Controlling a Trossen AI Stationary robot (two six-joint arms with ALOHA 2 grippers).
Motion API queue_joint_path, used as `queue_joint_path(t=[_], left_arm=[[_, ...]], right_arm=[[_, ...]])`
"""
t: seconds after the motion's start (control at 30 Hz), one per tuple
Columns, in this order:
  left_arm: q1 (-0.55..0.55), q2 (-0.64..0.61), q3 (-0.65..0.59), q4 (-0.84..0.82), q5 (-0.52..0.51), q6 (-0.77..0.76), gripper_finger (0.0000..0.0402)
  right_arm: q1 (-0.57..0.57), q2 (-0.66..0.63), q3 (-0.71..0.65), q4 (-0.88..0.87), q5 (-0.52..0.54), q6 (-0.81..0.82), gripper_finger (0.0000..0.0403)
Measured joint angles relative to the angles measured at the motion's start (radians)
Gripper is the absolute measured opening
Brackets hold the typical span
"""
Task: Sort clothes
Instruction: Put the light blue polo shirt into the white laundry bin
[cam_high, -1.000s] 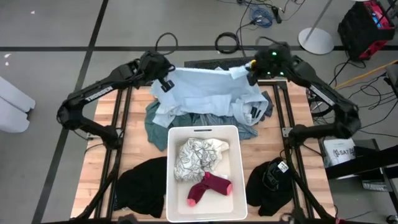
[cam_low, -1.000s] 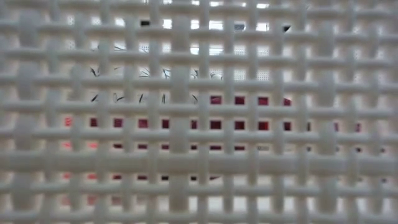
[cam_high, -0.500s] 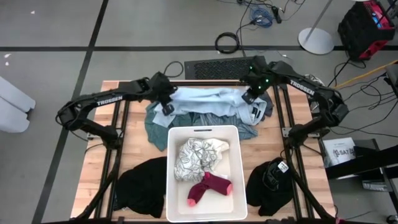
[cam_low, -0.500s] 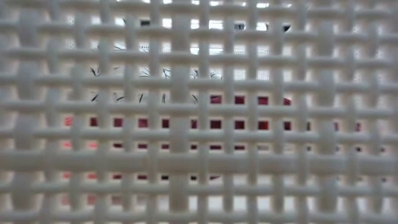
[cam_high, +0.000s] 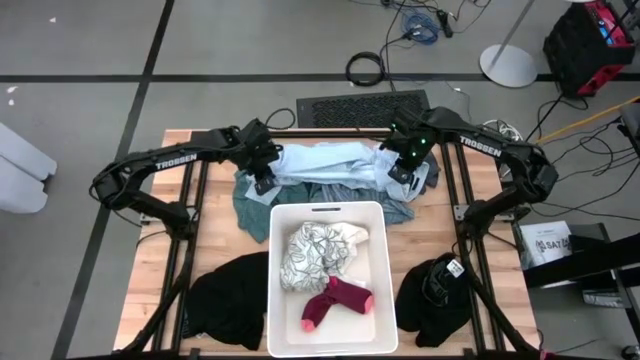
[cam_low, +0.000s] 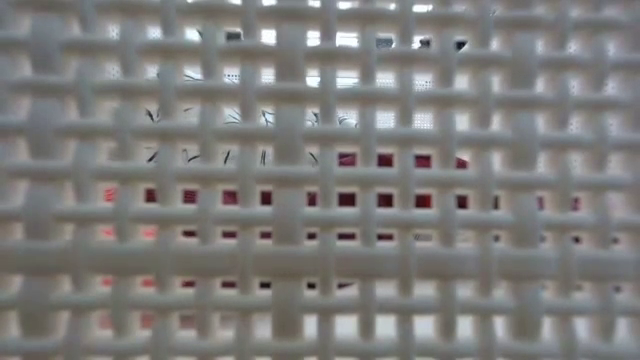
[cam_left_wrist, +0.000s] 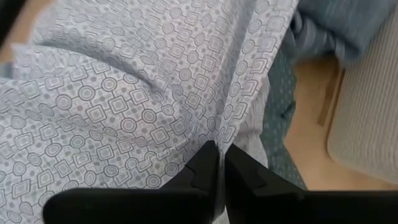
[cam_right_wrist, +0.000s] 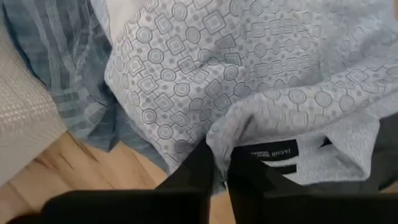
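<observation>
The white bin (cam_high: 331, 277) stands on the wooden worktop (cam_high: 216, 236) and serves as the reference point. Inside it lie a white patterned garment (cam_high: 318, 251) and a pink-magenta sock (cam_high: 337, 301). A black garment (cam_high: 229, 298) lies on the worktop to the bin's left; another dark garment (cam_high: 436, 296) lies to its right. Beyond the bin's far edge sits a pile of clothes: a light blue patterned shirt (cam_high: 325, 163) spread across the top, with a blue striped garment (cam_right_wrist: 68, 74) and a teal garment (cam_high: 250, 208) under it.

The left hand (cam_high: 262, 172) is at the shirt's left end, beyond the bin's far left corner. Its fingers (cam_left_wrist: 208, 171) stand narrow, nearly together, pinching a fold of the shirt. The right hand (cam_high: 398, 165) is at the shirt's right end, beyond the bin's far right corner, fingers (cam_right_wrist: 199, 168) likewise narrow on the shirt's edge beside its label (cam_right_wrist: 264, 152).

The low view shows the bin's lattice wall, with the sock and the white patterned garment visible through its holes.
</observation>
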Motion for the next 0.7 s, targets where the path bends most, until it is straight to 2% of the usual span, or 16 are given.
queue_joint_path(t=[0.2,0.33,0.47,0.7], left_arm=[[0.0,0.0,0.0,-0.009,0.0,0.01,0.0029],[0.001,-0.001,0.0,0.027,-0.023,0.026,0.0029],[0.003,-0.002,0.0,0.063,-0.025,0.025,0.003],[0.003,-0.003,0.0,0.103,-0.026,-0.001,0.003]], right_arm=[[0.013,0.0,-0.095,0.092,0.005,-0.101,0.0091],[0.013,0.0,-0.143,0.056,0.027,-0.124,0.0142],[0.017,0.0,-0.148,0.027,0.023,-0.066,0.0184],[0.061,0.0,-0.148,0.181,0.023,0.022,0.0219]])
